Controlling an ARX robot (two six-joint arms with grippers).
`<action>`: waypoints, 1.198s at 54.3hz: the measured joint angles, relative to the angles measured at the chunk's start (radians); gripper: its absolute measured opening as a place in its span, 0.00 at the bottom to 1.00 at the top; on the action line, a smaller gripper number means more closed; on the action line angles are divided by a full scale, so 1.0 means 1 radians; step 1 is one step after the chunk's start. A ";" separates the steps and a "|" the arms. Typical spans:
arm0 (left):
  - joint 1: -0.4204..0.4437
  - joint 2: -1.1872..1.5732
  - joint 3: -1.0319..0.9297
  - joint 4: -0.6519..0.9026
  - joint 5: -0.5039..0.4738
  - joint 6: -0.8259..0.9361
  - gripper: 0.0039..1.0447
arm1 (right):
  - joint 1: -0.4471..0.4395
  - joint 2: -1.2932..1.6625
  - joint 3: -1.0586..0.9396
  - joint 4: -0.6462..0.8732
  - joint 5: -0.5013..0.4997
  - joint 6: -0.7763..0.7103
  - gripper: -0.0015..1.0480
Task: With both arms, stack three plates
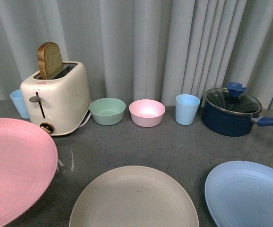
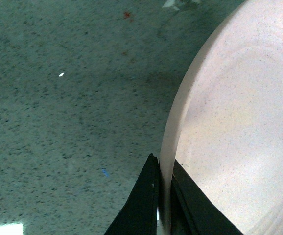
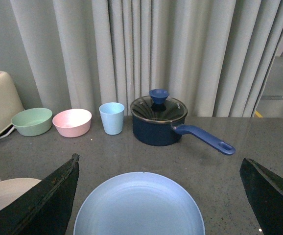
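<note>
The pink plate [image 1: 13,168] hangs tilted above the table at the front left; neither arm shows in the front view. In the left wrist view my left gripper [image 2: 165,196] is shut on the pink plate's [image 2: 239,127] rim, one black finger on each face. The beige plate [image 1: 134,198] lies flat at the front middle, and the light blue plate [image 1: 250,194] lies at the front right. My right gripper [image 3: 158,188] stands open, its fingers wide apart on either side of the light blue plate [image 3: 139,205] and above it. An edge of the beige plate [image 3: 7,193] shows beside it.
Along the curtain stand a cream toaster [image 1: 56,97] with a bread slice, a blue cup [image 1: 19,103] behind it, a green bowl [image 1: 107,110], a pink bowl [image 1: 147,112], another blue cup [image 1: 187,109] and a dark blue lidded saucepan [image 1: 232,111] with its handle pointing right.
</note>
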 joint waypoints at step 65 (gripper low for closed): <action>-0.711 0.090 -0.063 0.197 -0.175 -0.378 0.03 | 0.000 0.000 0.000 0.000 0.000 0.000 0.93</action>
